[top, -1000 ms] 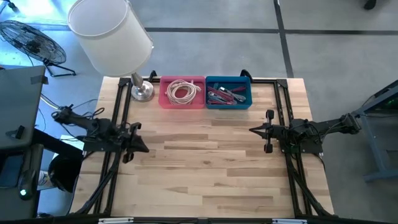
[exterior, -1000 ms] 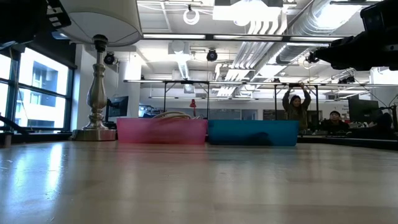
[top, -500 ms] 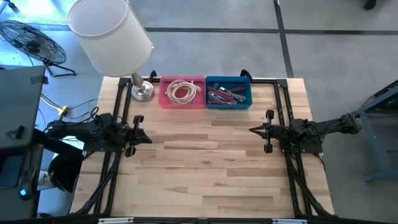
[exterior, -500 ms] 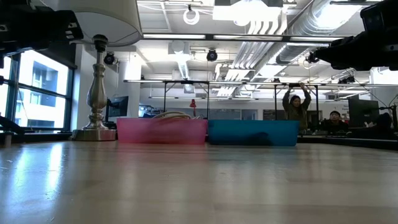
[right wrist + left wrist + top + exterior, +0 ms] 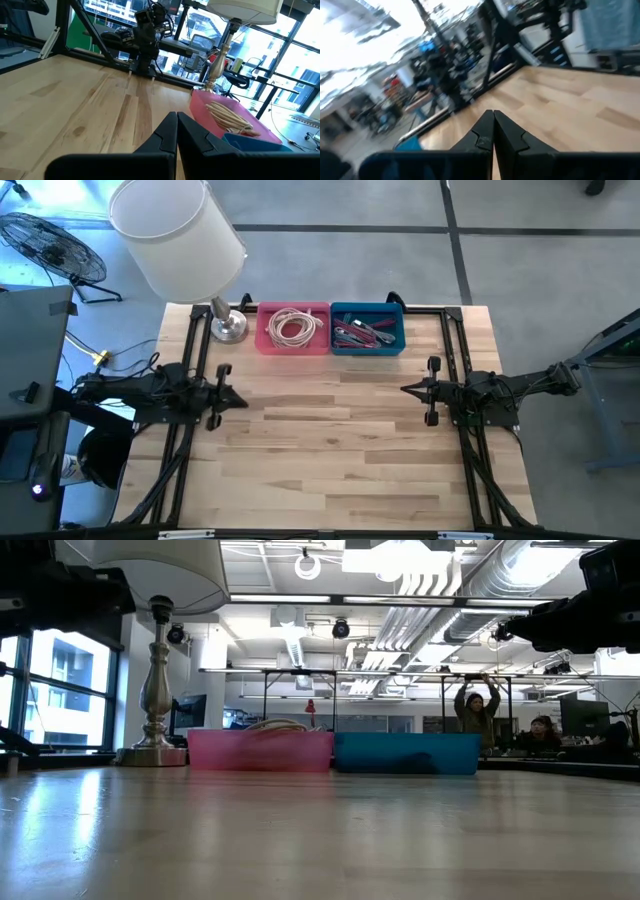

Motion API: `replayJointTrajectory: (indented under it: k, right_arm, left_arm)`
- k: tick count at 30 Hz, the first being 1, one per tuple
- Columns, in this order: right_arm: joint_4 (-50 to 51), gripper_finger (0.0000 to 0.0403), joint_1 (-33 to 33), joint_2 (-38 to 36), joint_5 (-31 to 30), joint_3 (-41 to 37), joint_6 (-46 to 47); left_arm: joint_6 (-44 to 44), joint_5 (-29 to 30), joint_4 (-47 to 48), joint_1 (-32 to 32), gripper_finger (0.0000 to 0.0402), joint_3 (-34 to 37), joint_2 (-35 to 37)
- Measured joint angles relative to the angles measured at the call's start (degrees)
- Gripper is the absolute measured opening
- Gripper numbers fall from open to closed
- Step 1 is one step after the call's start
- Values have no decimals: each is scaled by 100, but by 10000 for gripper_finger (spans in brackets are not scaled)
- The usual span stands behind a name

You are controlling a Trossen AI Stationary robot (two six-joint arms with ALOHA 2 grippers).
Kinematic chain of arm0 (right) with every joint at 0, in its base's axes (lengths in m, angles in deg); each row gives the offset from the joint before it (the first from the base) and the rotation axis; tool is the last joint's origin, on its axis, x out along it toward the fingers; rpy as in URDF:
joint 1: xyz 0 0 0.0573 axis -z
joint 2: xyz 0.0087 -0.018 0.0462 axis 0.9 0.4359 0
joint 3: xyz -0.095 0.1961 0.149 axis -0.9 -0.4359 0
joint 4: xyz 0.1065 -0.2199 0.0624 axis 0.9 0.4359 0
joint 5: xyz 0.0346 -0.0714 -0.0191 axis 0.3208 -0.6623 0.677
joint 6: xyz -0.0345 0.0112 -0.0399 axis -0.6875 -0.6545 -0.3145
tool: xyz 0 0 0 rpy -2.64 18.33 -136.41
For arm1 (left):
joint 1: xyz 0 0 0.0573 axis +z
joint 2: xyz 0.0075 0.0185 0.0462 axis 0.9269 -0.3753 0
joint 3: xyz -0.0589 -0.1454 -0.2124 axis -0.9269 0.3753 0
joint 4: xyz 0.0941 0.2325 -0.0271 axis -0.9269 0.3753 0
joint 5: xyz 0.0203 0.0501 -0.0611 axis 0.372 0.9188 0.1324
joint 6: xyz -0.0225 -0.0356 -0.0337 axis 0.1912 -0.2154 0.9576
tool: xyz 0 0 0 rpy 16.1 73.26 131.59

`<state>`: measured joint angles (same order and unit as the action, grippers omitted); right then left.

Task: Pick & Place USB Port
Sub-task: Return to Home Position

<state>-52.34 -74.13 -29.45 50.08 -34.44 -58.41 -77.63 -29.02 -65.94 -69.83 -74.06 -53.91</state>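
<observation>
High, low and wrist views of the table (image 5: pixel 330 450) with both arms held over its side edges

Left gripper (image 5: pixel 238 399): above the left edge, pointing inward toward the centre. In the left wrist view its fingers (image 5: pixel 485 131) are pressed together with nothing between them.

Right gripper (image 5: pixel 407 389): above the right edge, pointing inward, opposite the left one and well apart from it. In the right wrist view its fingers (image 5: pixel 167 131) are likewise closed on nothing.

Blue bin (image 5: pixel 367 306): at the far edge of the table, right of centre. It holds the charger cables (image 5: pixel 364 333), a tangle of black, pink and white lying inside its walls. In the low view only its front wall (image 5: pixel 407 753) shows.

Pink bin (image 5: pixel 293 306): touching the blue bin on its left side and holding a coiled white cable (image 5: pixel 292 328).

Lamp (image 5: pixel 178 235): white shade, metal base standing at the far left corner, just beside the pink bin.

The wood between the grippers and in front of the bins is bare.

Person (image 5: pixel 477 705): in the room beyond the table, arms raised overhead, seen in the low view
</observation>
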Motion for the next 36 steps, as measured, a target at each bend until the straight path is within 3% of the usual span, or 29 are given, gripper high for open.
replayJointTrajectory:
  k: [8,30,36]
  right_arm:
    - [0,0,1,0,-2,0,0]
    - [0,0,2,0,-1,-2,0]
    - [0,0,0,0,0,-2,0]
  left_arm:
    - [476,879,69,0,0,0,0]
    - [4023,875,45,0,0,0,0]
    - [3884,867,62,0,0,0,0]
